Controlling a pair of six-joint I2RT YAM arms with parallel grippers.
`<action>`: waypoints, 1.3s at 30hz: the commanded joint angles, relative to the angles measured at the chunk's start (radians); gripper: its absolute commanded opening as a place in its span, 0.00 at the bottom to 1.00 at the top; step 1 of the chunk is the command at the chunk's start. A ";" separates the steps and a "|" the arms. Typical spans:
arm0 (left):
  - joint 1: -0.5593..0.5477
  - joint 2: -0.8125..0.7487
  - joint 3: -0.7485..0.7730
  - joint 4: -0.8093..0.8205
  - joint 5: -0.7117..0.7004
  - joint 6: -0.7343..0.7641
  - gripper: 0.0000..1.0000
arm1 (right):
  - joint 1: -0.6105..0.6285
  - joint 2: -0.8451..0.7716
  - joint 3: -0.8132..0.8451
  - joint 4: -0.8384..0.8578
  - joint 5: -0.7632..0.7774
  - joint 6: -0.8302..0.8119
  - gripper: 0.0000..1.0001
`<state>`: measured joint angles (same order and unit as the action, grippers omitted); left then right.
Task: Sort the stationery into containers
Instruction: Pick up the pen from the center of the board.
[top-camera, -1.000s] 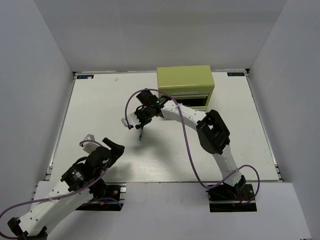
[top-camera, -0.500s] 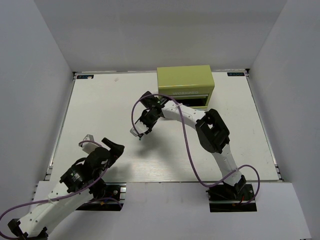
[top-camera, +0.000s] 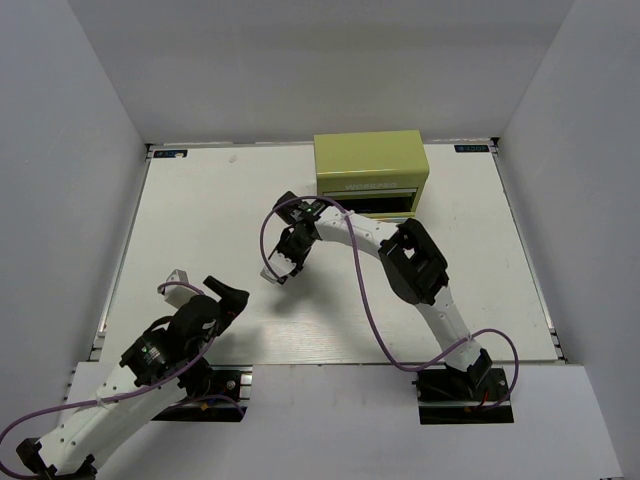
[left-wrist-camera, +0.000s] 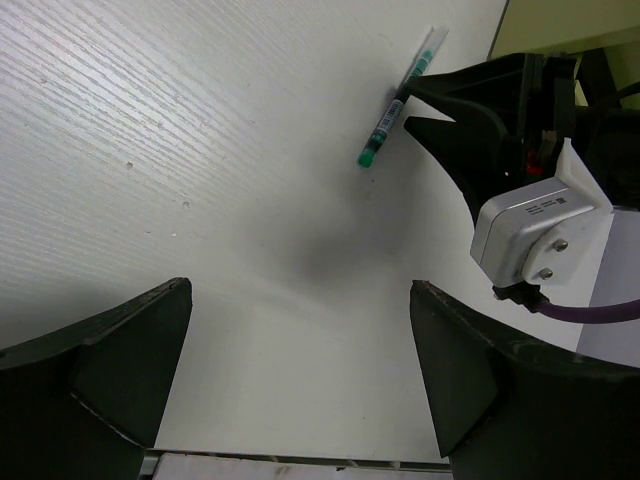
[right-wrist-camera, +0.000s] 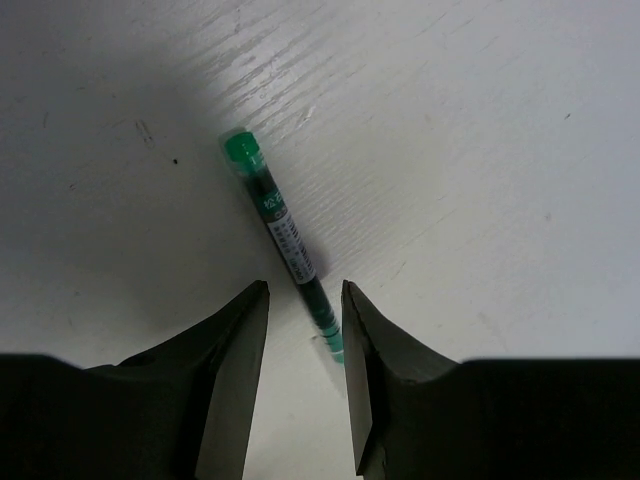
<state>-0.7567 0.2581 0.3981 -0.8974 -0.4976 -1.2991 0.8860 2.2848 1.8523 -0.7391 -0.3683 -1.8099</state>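
The slim green pen with a clear barrel (right-wrist-camera: 285, 240) has a white label with tiny dark print, too small to read. The olive-green box chest (top-camera: 370, 160) has pale letters on its front, too blurry to read.

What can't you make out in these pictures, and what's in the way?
Pen: in the top view it is hidden under the right jaws; in the right wrist view its print is too small to read.
Chest drawers: in the top view the right arm covers part of the front, so the contents are unseen.
Left arm: in the top view it is cut off by the bottom edge.
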 joint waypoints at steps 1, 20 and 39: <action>-0.003 -0.003 -0.012 0.005 -0.016 -0.008 1.00 | 0.011 0.022 0.042 -0.032 -0.006 -0.046 0.42; -0.003 -0.013 -0.012 -0.005 -0.025 -0.017 1.00 | 0.024 0.104 0.122 -0.398 0.057 -0.244 0.32; -0.003 0.016 -0.012 0.026 -0.035 -0.008 1.00 | 0.016 0.050 0.021 -0.572 0.068 -0.068 0.26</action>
<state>-0.7567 0.2554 0.3916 -0.8902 -0.5091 -1.3060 0.9043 2.3211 1.9381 -1.2045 -0.3103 -1.9495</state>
